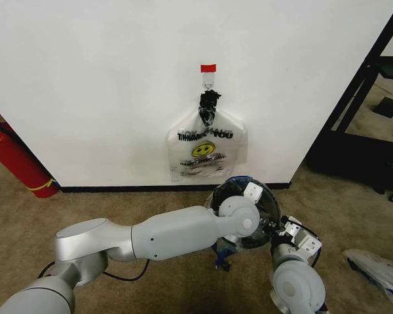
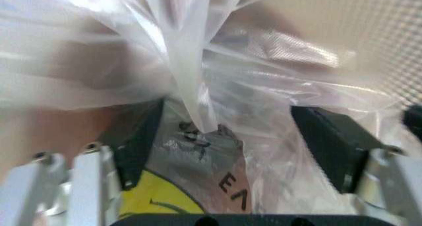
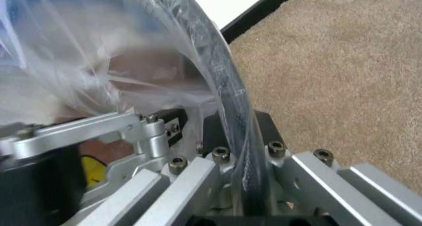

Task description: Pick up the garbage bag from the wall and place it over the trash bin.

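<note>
The trash bin [image 1: 272, 208] stands on the carpet below the wall [image 1: 105, 78], with the translucent garbage bag [image 2: 218, 48] draped in and over it. My left arm reaches across the bin's top. In the left wrist view the left gripper [image 2: 228, 112] is open inside the bag, a twisted strand of plastic between its spread fingers and the yellow smiley print [image 2: 155, 199] below. My right gripper [image 1: 295, 237] is at the bin's right side. In the right wrist view the right gripper [image 3: 234, 124] is shut on the black rim [image 3: 221, 72] with the bag's film [image 3: 79, 63] over it.
A fuller white "THANK YOU" bag [image 1: 206, 149] hangs from the hook [image 1: 208, 82] under red tape. A red fire extinguisher [image 1: 16, 160] leans at the left. A black frame [image 1: 354, 104] stands at the right, and another plastic bag [image 1: 378, 269] lies on the carpet there.
</note>
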Controlling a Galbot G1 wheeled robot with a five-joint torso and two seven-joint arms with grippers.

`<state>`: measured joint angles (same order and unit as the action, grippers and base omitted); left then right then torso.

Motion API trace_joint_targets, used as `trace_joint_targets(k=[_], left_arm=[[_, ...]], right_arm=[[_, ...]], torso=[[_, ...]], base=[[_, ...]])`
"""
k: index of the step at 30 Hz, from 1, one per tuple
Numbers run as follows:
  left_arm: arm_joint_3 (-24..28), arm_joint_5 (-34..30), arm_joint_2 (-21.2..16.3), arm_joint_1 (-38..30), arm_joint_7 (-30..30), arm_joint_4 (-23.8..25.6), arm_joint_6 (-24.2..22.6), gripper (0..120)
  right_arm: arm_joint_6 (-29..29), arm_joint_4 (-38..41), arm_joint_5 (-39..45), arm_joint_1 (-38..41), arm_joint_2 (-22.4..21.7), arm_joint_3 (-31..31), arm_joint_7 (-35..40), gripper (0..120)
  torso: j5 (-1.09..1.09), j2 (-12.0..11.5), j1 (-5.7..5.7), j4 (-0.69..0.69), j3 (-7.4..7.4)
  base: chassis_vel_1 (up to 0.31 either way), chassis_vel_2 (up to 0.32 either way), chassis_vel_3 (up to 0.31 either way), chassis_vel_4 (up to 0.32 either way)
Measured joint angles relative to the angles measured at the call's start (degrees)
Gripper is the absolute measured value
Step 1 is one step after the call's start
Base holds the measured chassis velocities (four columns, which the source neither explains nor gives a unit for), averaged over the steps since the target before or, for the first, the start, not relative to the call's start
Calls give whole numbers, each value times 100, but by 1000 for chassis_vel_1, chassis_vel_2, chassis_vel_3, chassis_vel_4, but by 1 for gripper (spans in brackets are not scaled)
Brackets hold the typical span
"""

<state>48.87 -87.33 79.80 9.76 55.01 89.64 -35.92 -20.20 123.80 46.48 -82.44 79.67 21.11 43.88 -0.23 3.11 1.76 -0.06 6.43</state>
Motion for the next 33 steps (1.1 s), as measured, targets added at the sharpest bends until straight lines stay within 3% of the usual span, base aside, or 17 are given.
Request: trace_joint_targets(k=[11,20,26,33], left_arm=[[26,151,-63,-5,-75,-93,-48,37],[116,-73,-539,-101,69,468,-286,2],[91,-160,-718,-81,88,721,-378,0],[59,-45,-592,66,1,513,-147,0]], right_arm=[[2,19,12,-10,-15,-9,-1,0],[2,-15,11,30,-16,-38,0,0],[2,-22,12,28,-34,-26,5,0],[2,-23,15,41,-14,-37,5,0]], torso=[[0,0,0,0,0],[-1,0,0,0,0],[-1,0,0,0,0],[0,0,0,0,0]], base=[[0,0,0,0],[0,0,0,0],[0,0,0,0],[0,0,0,0]])
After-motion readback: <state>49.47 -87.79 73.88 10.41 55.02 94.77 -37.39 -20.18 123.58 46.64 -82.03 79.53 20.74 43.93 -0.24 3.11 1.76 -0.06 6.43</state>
